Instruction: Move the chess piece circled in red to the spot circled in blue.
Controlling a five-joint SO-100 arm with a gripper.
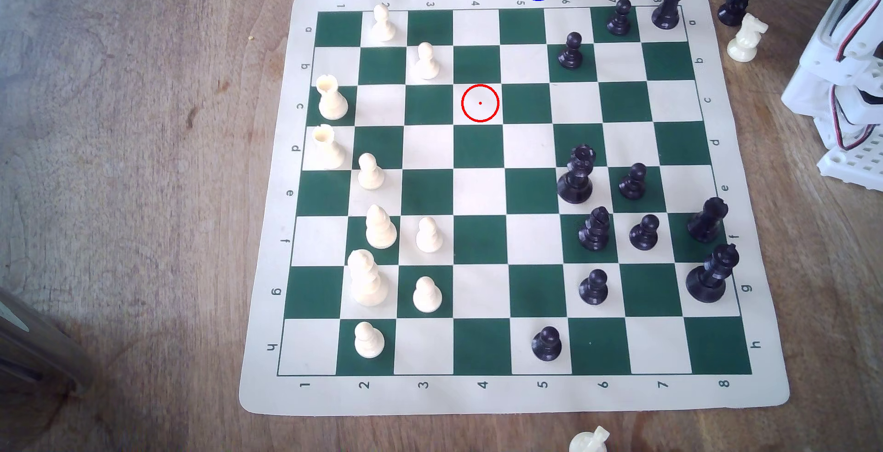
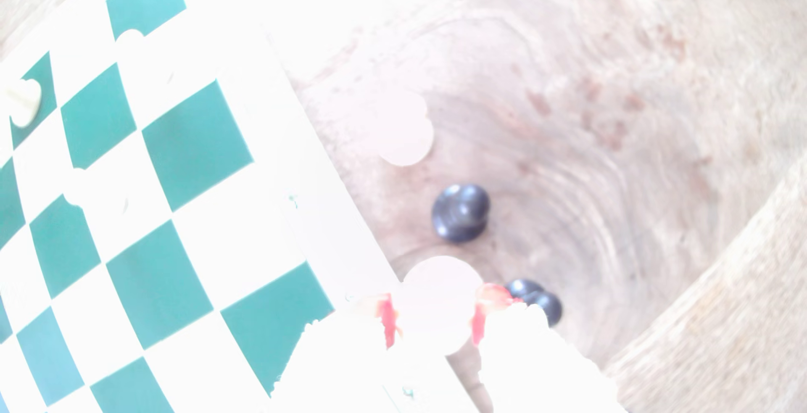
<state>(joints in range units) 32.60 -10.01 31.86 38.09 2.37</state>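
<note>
Exterior view: a fixed camera is looking steeply down on the chessboard mat [image 1: 513, 394] from above its h-row edge, far enough off that the whole mat is sitting in frame, with bare wooden table [image 1: 134, 184] lying at the exterior view's left and the white arm base [image 1: 850, 98] standing at the right edge. Wrist view: the arm-mounted camera is hanging close above the table [image 2: 611, 133] beside the mat's border [image 2: 301, 203], facing down; the picture is badly overexposed and blurred. Shared region: both views are taking in an edge strip of the mat, the wood just outside it, and off-board pieces there, such as a black pawn [image 2: 459, 212].
</note>
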